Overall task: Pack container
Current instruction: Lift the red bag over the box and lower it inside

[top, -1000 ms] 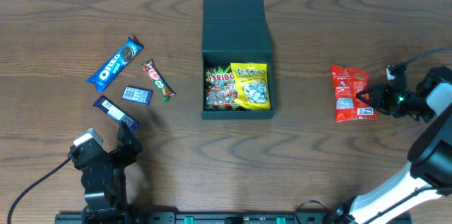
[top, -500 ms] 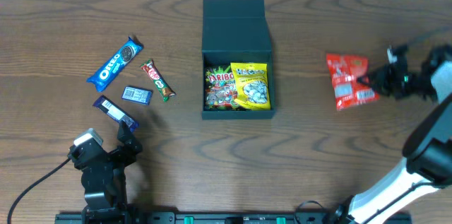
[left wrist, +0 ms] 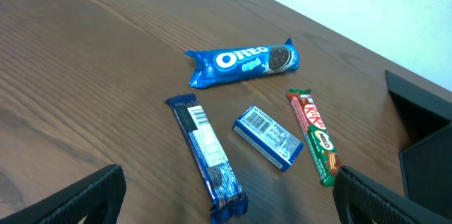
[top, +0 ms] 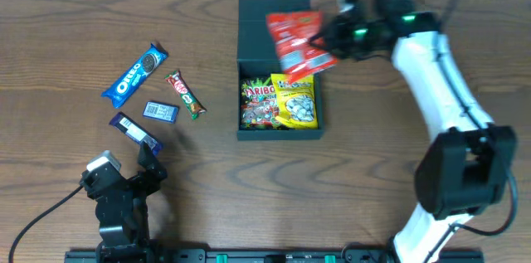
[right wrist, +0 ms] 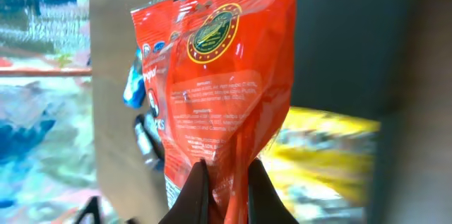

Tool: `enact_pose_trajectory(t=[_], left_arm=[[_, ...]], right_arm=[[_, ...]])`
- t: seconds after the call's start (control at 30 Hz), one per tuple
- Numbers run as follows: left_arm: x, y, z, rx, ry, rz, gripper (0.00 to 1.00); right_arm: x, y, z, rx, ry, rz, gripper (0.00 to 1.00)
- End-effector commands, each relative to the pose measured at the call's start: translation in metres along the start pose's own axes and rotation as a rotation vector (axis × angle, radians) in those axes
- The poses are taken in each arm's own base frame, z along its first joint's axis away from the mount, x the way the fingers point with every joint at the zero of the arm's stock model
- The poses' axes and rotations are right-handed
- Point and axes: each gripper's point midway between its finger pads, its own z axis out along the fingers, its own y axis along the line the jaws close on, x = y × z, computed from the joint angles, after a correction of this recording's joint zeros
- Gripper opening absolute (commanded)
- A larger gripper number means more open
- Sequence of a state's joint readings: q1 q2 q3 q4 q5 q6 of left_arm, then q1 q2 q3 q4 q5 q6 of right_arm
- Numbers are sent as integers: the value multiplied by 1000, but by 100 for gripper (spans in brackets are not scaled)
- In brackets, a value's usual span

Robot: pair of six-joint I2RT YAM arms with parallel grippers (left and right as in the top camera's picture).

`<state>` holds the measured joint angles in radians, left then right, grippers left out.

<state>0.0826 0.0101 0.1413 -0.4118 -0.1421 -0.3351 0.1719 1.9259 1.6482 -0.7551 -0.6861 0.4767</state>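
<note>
Right fingers [right wrist: 226,187] are pressed together on the bottom edge of a red packet [top: 297,43], pinching it, and it hangs in the air above the container [top: 279,134], over the spot where the open lid meets the box. It has not gone in. Two bags already lie inside, side by side: a gummy bag [top: 259,104] and a yellow bag [top: 296,101]. So I'd call this partly done, with the third item on its way.

Plenty left, though. Toward the left edge of the tabletop wait a blue cookie pack [top: 134,73], a red-and-green wafer bar [top: 185,94], a small blue packet [top: 161,111] and a dark blue bar [top: 137,131], all apart from the container. Left fingers [left wrist: 229,181] are spread wide at the near-left corner, holding nothing.

The container sits mid-tabletop, nearer the far edge, mouth facing straight up. Its lid is thrown back toward the far edge, so, opened out, its long axis runs from near edge to far edge. The lid will need closing, I judge.
</note>
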Motion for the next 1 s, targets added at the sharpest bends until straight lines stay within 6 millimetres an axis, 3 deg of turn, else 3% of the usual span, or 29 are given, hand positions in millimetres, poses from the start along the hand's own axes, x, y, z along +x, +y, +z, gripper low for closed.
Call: enact_pose_trajectory(t=[0.0, 0.17, 0.3, 0.53, 0.63, 0.8, 0.97], left_arm=[[7, 6, 3, -23, 12, 21, 95], [7, 6, 3, -23, 12, 21, 95], [7, 6, 3, -23, 12, 21, 95], [7, 6, 3, -23, 12, 21, 95], [7, 6, 3, -23, 12, 21, 95], [7, 6, 3, -23, 12, 21, 95], [7, 6, 3, -23, 12, 21, 95]], right_arm=[[12, 9, 13, 45, -1, 158, 1], [50, 17, 50, 19, 82, 179, 1], [71, 12, 73, 11, 108, 203, 1], [91, 2, 85, 55, 137, 216, 2], [99, -13, 89, 136, 123, 258, 2], [98, -27, 91, 199, 83, 267, 2], [100, -25, 93, 208, 83, 243, 1]])
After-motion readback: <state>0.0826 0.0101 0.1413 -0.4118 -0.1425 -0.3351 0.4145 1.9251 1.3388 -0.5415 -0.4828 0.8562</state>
